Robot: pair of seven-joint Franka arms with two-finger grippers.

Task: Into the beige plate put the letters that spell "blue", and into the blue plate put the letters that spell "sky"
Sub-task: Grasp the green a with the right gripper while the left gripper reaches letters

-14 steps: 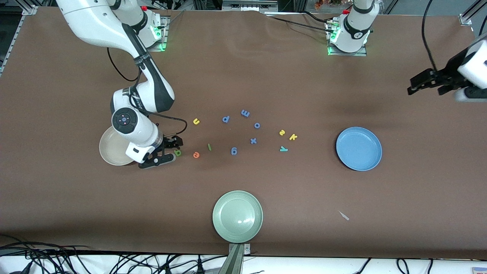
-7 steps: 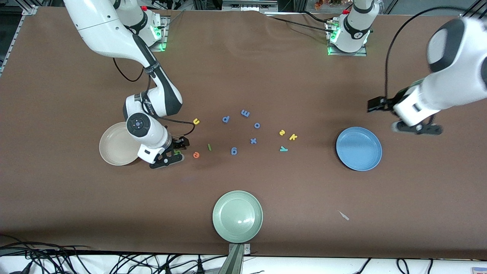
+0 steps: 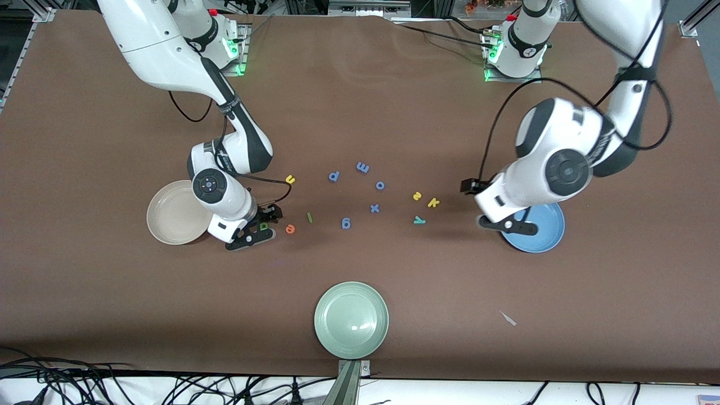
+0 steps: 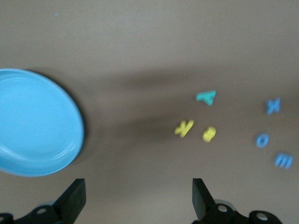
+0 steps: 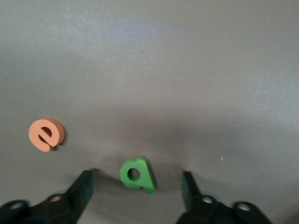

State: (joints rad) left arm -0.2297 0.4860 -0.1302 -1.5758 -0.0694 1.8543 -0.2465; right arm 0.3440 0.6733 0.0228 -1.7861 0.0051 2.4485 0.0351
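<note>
Green b [image 3: 262,226] lies flat on the worktop [image 3: 360,101] between the spread fingers of the right end effector [image 3: 260,225]; the right wrist view shows both fingertips [image 5: 84,184] apart from the foam, nothing pinched. Orange e [image 3: 290,228] sits just beside it, then thin green l [image 3: 309,217]; yellow u [image 3: 290,179] lies farther from the front camera. Beige plate [image 3: 169,222] is empty, just beside the right arm's wrist. Yellow s [image 3: 417,196], yellow k [image 3: 433,202] and teal y [image 3: 419,220] cluster toward the left arm's end. Left end effector [image 4: 139,198] hangs spread and empty over bare worktop between that cluster and the blue plate [image 3: 548,233].
</note>
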